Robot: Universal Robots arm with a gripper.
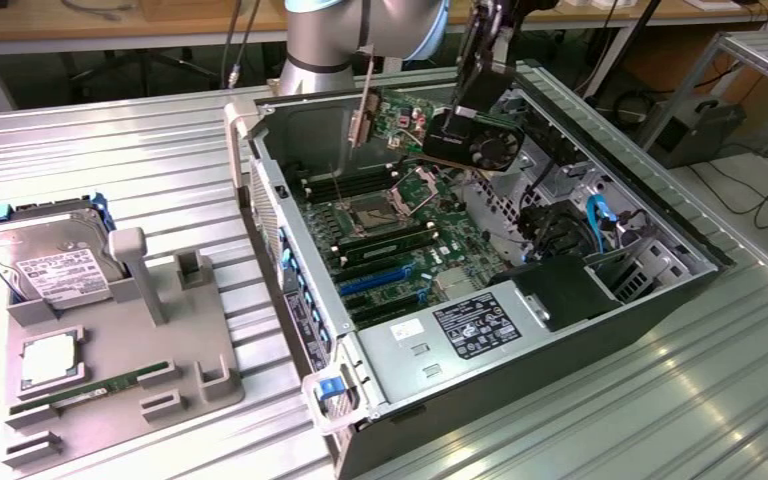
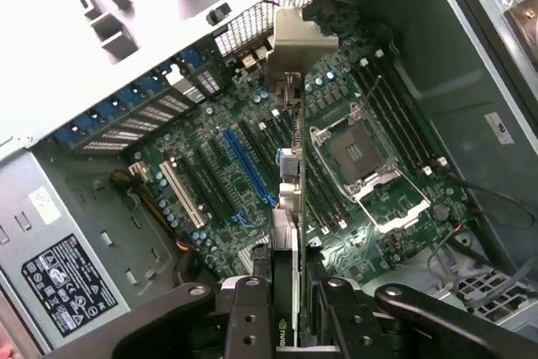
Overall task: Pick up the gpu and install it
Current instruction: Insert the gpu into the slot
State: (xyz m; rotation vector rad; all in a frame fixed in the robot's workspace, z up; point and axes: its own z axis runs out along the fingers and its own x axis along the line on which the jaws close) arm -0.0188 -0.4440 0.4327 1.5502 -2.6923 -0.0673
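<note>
Exterior view, from its left: a silver boxy hard drive rests far from the claw. The black two-fingered claw grips the green, black-fanned gpu card, hanging above the open black computer case. This looks like the carry-over step. Seating the card calls for aligning its edge with the long blue motherboard slot below.

Open room between gpu and motherboard, case walls flanking, power supply nearby
</note>
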